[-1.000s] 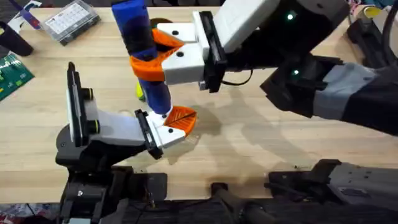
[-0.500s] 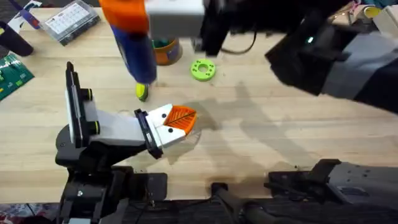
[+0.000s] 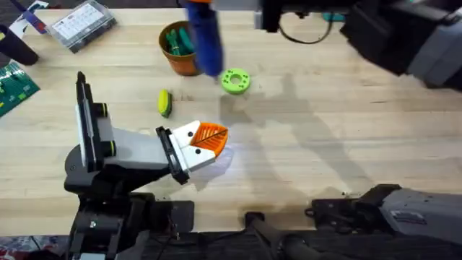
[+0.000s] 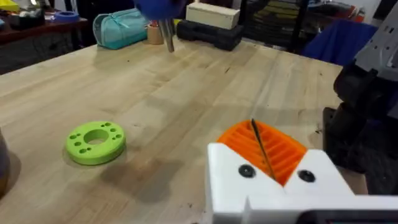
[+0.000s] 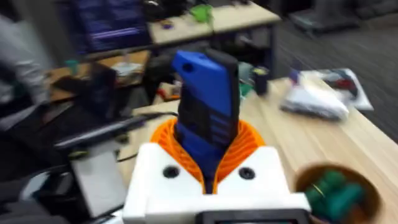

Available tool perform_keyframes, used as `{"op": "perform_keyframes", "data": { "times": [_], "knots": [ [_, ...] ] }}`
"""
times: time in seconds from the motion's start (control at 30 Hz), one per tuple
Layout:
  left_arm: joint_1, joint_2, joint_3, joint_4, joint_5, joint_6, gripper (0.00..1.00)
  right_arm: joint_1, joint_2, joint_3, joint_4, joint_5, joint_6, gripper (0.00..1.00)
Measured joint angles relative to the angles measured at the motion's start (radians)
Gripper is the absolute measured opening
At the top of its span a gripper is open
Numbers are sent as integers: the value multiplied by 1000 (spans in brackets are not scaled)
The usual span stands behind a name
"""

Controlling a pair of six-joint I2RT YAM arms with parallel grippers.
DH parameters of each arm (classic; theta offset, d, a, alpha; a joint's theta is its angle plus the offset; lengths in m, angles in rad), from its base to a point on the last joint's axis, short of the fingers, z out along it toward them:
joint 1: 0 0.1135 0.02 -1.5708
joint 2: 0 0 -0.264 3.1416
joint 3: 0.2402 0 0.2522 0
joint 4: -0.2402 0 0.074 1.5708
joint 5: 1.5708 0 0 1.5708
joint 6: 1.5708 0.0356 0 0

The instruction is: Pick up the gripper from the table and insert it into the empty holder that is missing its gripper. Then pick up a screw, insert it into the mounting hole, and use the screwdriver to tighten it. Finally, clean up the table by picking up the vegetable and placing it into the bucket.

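In the lower left of the overhead view, the left arm lies low over the pale wooden table [image 3: 303, 173], its white gripper with orange ribbed pads [image 3: 204, 142] pointing toward the frame's centre. The left wrist view shows its two orange pads [image 4: 273, 149] pressed flat together with only a thin dark line between them, clenched on nothing.

Just beyond that gripper, in the overhead view, the small oval yellow-and-green vegetable [image 3: 164, 102] lies on the bare wood, apart from everything else. Farther up and to the right sits a lime-green round disc with holes [image 3: 235, 80], flat on the table; it also appears at the lower left of the left wrist view [image 4: 96, 141].

Near the top centre of the overhead frame stands the small round orange-brown bucket [image 3: 173, 59], upright, holding green pieces whose shape is hard to tell.

The right arm stretches across the top edge from the upper right, raised high. Its white gripper with orange pads [image 5: 212, 163] grasps the bright blue cylindrical electric screwdriver [image 3: 204, 36], which hangs bit-down just beside the bucket and above the table. In the upper left corner rests a clear plastic compartment box [image 3: 81, 24].
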Motion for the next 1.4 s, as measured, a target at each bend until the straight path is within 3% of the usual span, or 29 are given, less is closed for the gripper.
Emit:
{"op": "perform_keyframes", "data": {
  "times": [0.27,0.5,0.67,1.03,1.4],
  "knots": [
    [0,0,0,0,0,0,15,-183,0,2,-384,80,-200,48],
    [0,0,0,0,0,0,15,-282,1,2,-531,253,-377,49],
    [0,0,0,0,0,0,15,-299,45,2,-533,388,-497,47],
    [0,0,0,0,0,0,15,-301,304,5,-481,780,-886,47],
    [0,0,0,0,0,0,15,-290,486,15,-250,886,-1182,47]
  ]
}}
